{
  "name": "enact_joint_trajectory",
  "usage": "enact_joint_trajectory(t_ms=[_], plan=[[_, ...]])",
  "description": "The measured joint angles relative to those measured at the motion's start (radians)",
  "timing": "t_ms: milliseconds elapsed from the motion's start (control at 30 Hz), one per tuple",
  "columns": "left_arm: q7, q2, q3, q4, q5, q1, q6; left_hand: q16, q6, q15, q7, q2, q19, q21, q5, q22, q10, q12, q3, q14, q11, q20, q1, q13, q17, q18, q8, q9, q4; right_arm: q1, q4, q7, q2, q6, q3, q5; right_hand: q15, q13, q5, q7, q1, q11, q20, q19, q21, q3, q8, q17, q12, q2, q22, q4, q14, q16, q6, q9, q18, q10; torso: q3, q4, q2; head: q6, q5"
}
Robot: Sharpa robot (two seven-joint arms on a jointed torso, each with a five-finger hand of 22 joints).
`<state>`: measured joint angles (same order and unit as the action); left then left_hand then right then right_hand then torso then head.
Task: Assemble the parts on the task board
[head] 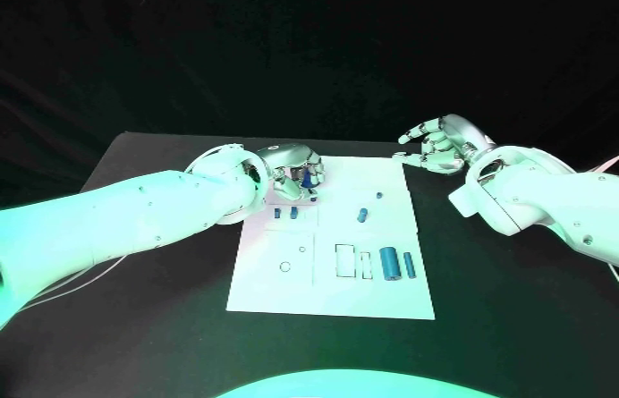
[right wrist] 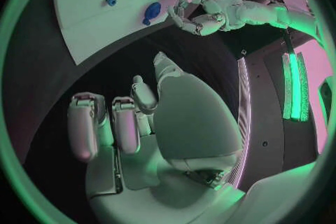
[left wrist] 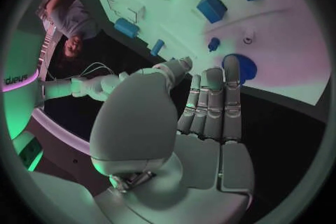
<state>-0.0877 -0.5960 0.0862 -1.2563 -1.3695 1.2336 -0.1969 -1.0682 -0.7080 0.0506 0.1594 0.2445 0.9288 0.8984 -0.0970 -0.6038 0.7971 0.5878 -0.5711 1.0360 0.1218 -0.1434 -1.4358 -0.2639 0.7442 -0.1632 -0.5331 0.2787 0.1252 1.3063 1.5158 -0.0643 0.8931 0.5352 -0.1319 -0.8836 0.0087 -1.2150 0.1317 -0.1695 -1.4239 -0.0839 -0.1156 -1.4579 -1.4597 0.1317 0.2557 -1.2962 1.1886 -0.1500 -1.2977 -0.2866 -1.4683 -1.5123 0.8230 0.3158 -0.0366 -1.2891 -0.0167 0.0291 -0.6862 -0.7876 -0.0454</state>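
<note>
Left hand [head: 294, 167] sits over the task board's [head: 329, 286] upper-left corner, fingers curled by a round blue part [left wrist: 238, 66] — grip unclear. Right hand [head: 438, 145] hovers off the board's upper right — spread, empty. Two blue cylinders [head: 397, 262] lie lower right.

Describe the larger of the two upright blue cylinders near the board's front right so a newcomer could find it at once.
Start at the white board in the middle of the black table, then go to its near right corner. Two blue cylinders lie side by side there; the one meant is the left cylinder, thicker and a touch longer than its slim neighbour.
</note>
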Motion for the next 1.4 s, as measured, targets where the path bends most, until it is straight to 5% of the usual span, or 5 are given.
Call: enact_joint_trajectory(t_ms=[133, 200, 700, 1400], plan=[[0.01, 0.023, 0.002, 0.028, -0.045, -0.002, 0.028, -0.041, -0.02, 0.009, 0.005, 0.008, 0.0, 0.012, 0.0, -0.012, 0.0, -0.023, 0.01, 0.01, 0.0, 0.0, 0.008, 0.024, -0.002, -0.001, 0.022, -0.008, -0.01, 0.0, 0.0, 0.002, -0.001, 0.001, 0.0, -0.003, 0.0, 0.005, 0.0, 0.0, 0.0, -0.007, 0.004, -0.004, 0.0, 0.0, 0.0, 0.0, 0.0, 0.0, 0.0, 0.0, 0.0, 0.0, 0.0, 0.0, 0.0, 0.01, 0.0009, -0.0006, -0.001, 0.0, 0.0], [0.017, 0.032, 0.002, 0.039, -0.06, -0.002, 0.039, -0.059, -0.033, 0.011, 0.007, 0.008, 0.0, 0.023, 0.0, -0.016, 0.0, -0.023, 0.014, 0.027, 0.0, 0.0, 0.008, 0.029, -0.001, -0.023, 0.022, -0.014, -0.014, -0.001, 0.0, 0.002, -0.002, 0.001, 0.0, -0.004, 0.0, 0.009, 0.0, 0.005, 0.0, -0.002, 0.003, -0.003, 0.0, 0.0, 0.0, 0.0, -0.012, 0.0, 0.0, 0.0, 0.0, 0.0, -0.006, 0.0, 0.0, 0.015, 0.0011, -0.0005, -0.001, 0.0, 0.001], [0.06, 0.064, 0.003, 0.078, -0.114, -0.003, 0.089, -0.148, -0.074, 0.012, 0.008, 0.007, 0.001, 0.058, 0.0, -0.041, 0.013, -0.048, 0.014, 0.07, 0.012, 0.0, 0.008, 0.06, 0.055, -0.023, 0.055, -0.029, -0.014, -0.001, 0.0, 0.003, -0.004, 0.003, 0.0, -0.008, 0.0, 0.017, 0.0, 0.002, 0.0, 0.0, 0.003, -0.003, 0.0, 0.0, 0.0, 0.0, -0.012, 0.0, 0.0, 0.0, 0.0, 0.0, -0.008, 0.0, 0.0, 0.032, 0.0012, 0.0007, 0.0, -0.003, 0.006], [0.064, 0.101, 0.006, 0.126, -0.119, -0.004, 0.109, -0.218, -0.145, -0.001, -0.006, -0.003, 0.0, 0.124, 0.0, -0.085, 0.099, -0.071, -0.035, 0.112, -0.006, 0.0, -0.001, 0.09, 0.101, -0.023, 0.08, -0.034, -0.062, -0.001, 0.001, 0.002, -0.008, 0.002, 0.0, -0.01, 0.0, 0.017, 0.0, 0.002, 0.0, 0.0, 0.003, -0.003, 0.014, 0.0, 0.0, 0.0, -0.012, 0.0, 0.0, 0.0, 0.0, 0.0, -0.008, 0.0, 0.0, 0.032, 0.0005, 0.0013, 0.001, -0.01, 0.011]])
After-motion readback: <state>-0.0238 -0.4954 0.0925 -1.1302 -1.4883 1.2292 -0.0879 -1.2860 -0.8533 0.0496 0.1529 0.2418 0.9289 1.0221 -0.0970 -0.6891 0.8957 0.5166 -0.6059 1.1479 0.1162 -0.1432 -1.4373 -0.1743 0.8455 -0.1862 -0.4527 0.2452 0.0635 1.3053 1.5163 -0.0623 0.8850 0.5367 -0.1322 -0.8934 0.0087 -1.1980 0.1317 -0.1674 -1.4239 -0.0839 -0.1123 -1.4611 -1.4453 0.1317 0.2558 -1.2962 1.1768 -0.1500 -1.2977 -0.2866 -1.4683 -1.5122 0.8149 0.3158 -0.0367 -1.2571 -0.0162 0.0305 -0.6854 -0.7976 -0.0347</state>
